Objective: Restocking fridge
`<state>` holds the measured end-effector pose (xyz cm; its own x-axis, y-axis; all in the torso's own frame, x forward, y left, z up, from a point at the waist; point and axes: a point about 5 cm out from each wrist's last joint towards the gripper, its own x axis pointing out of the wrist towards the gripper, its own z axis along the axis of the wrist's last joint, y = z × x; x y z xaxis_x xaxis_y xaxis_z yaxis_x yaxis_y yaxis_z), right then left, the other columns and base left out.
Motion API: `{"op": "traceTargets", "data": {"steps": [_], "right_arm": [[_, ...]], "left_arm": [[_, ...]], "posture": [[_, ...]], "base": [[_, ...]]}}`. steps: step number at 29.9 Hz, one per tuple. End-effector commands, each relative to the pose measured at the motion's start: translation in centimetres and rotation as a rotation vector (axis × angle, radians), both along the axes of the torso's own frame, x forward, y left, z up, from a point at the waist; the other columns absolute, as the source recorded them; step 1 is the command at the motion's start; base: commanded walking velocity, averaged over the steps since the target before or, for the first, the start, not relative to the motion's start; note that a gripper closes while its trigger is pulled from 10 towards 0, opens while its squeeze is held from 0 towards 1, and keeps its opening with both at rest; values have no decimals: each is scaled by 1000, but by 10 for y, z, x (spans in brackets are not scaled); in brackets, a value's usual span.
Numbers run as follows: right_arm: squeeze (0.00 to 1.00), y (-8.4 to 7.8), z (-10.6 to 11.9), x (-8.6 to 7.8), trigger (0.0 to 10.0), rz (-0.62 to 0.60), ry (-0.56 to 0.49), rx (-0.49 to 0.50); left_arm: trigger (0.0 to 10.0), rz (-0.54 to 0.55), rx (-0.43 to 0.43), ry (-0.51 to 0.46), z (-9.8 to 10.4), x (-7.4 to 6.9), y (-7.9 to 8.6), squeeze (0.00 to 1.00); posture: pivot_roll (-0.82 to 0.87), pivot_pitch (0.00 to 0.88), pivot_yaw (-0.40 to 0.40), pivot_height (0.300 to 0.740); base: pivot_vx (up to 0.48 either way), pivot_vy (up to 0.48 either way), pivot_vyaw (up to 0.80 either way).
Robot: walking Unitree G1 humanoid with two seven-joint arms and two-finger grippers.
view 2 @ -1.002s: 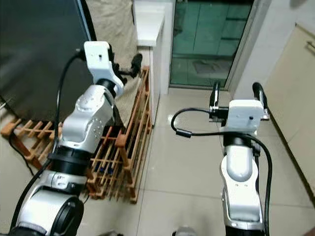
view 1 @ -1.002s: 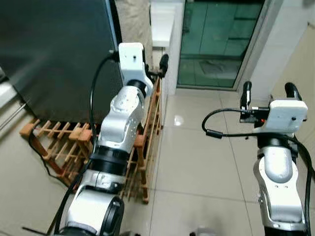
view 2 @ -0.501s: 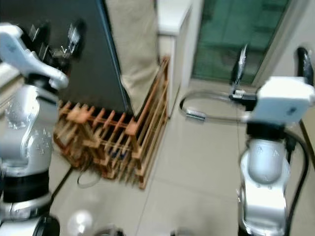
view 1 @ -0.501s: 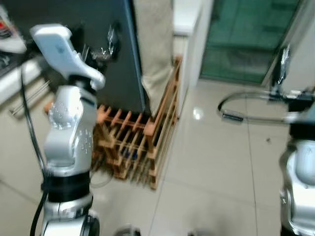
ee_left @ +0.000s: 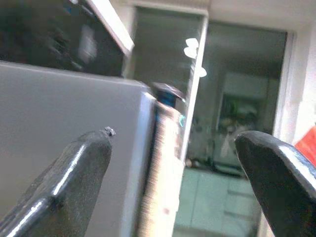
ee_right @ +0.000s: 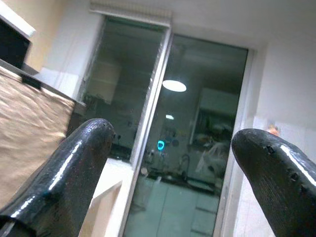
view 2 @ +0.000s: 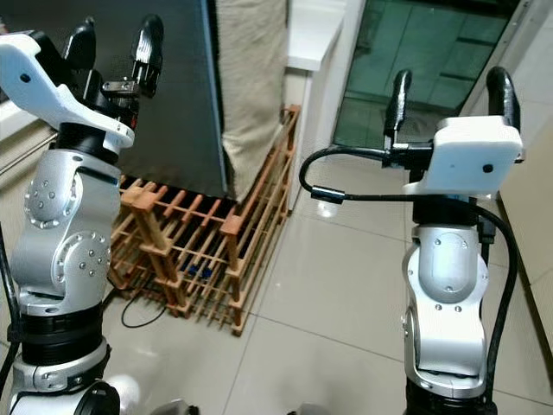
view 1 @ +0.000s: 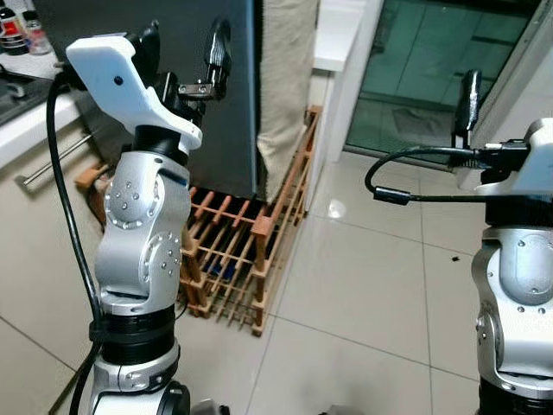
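In the head views the left gripper (view 2: pixel 115 47) is raised high in front of the dark fridge (view 1: pixel 194 130), its two black fingers spread apart with nothing between them, close to the fridge's side but not visibly touching it. The right gripper (view 2: pixel 448 95) is held up over the tiled floor (view 1: pixel 371 285), well apart from the fridge, its fingers also spread and empty. A beige cloth (view 2: pixel 251 78) hangs just beside the fridge, and a wooden rack (view 2: pixel 220 246) stands on the floor at the fridge's foot, below the cloth. A white counter (view 1: pixel 339 30) sits between the cloth and a glass door (view 1: pixel 432 69). Bottles (view 1: pixel 19 30) stand on a counter at the far left. In the left wrist view the spread fingertips (ee_left: pixel 74 168) frame the grey fridge wall (ee_left: pixel 64 143) and its edge, with the glass door beyond. In the right wrist view the open fingertips (ee_right: pixel 74 163) frame the glass door (ee_right: pixel 197 148), with the beige cloth (ee_right: pixel 29 113) to one side
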<state>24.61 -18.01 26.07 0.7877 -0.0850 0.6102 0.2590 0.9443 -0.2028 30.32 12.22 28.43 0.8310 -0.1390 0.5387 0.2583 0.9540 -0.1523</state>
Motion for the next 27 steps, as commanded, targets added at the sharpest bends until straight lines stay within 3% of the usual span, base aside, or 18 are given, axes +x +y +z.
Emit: {"op": "traceTargets", "data": {"steps": [1,6,13,17,27], "right_arm": [[0,-2,-2,0,10000,-14,11,-5],[0,-3,-12,4,10000,-23,47,11],[0,-8,-17,6,10000,-38,66,7],[0,-7,-20,7,10000,-28,81,-15],[0,-4,-20,9,10000,-19,76,-40]], "left_arm": [[10000,-18,24,0,4,3,-8,0],[10000,-14,60,76,-9,14,-10,0],[10000,22,-3,92,-16,15,0,0],[10000,57,-42,143,-25,18,6,0],[10000,80,-55,132,-24,16,8,0]], "posture": [[-181,0,27,711],[-186,0,44,711],[-178,0,26,711],[-174,0,19,711],[-169,0,16,711]], "base": [[240,-412,0],[264,-275,0],[36,0,0],[480,0,0],[454,0,0]]}}
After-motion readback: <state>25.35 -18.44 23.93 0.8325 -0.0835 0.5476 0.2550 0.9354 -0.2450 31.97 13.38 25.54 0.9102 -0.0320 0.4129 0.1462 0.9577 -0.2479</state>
